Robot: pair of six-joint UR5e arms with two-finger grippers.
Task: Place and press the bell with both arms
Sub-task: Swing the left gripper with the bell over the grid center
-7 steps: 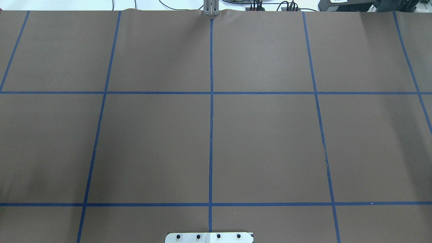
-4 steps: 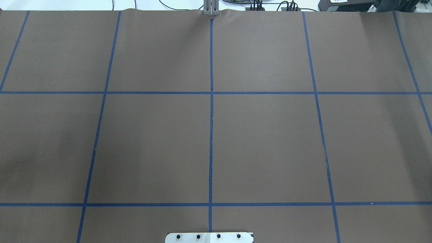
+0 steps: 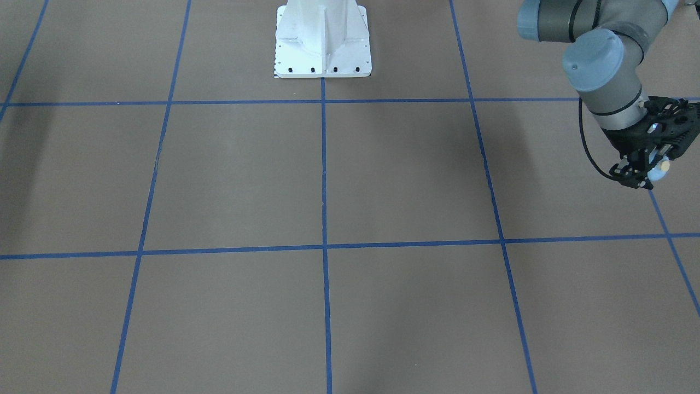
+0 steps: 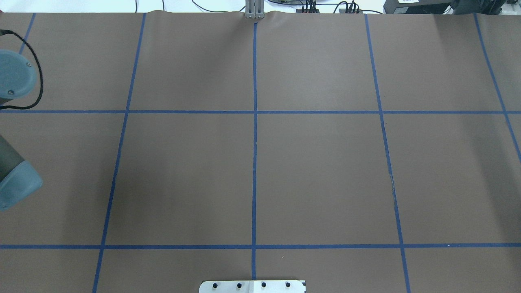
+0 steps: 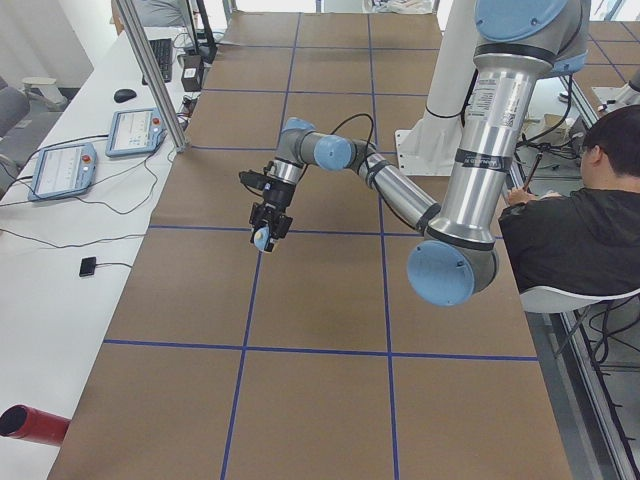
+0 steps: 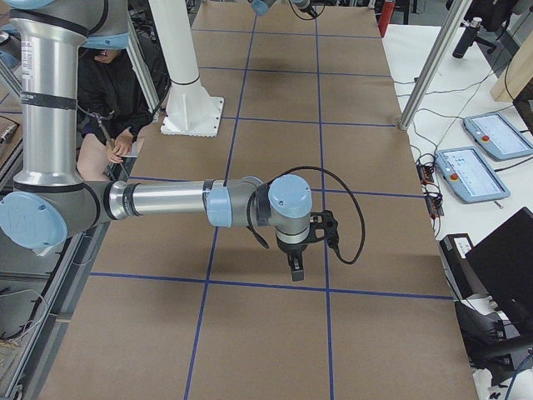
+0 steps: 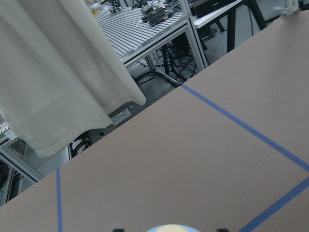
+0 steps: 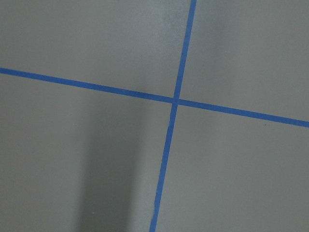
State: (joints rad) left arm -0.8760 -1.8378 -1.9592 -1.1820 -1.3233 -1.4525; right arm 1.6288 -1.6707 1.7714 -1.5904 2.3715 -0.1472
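Since the earlier overhead frames your left arm point(image 4: 14, 77) has swung in at that view's left edge, where only a shadow lay before.

You have the bell point(image 3: 660, 171) pinched in the left gripper point(image 3: 645, 167), carried above the table point(image 3: 383, 175) and touching nothing else. It hangs well out to the robot's left of the white pedestal base point(image 3: 322, 44) and forward of it. The left wrist view shows only a sliver of the bell's pale top at its bottom edge, with brown tabletop stretching ahead. The claw looks tilted rather than plumb. The bell is too small for you to read its own lean.

So the relation that matters is straight down: the bell is in the claw, and the surface that must take it lies below. I'd judge you will want the cream rim level before you let go.

Your right arm point(image 6: 166, 200) reaches out on the other side of the pedestal base, its right gripper point(image 6: 297, 265) pointing down over a tape crossing point(image 8: 175, 101). Whether that claw is spread or closed cannot be told. It is well apart from the bell, so the left arm is much the nearer, and the press looks like the right arm's job afterwards.
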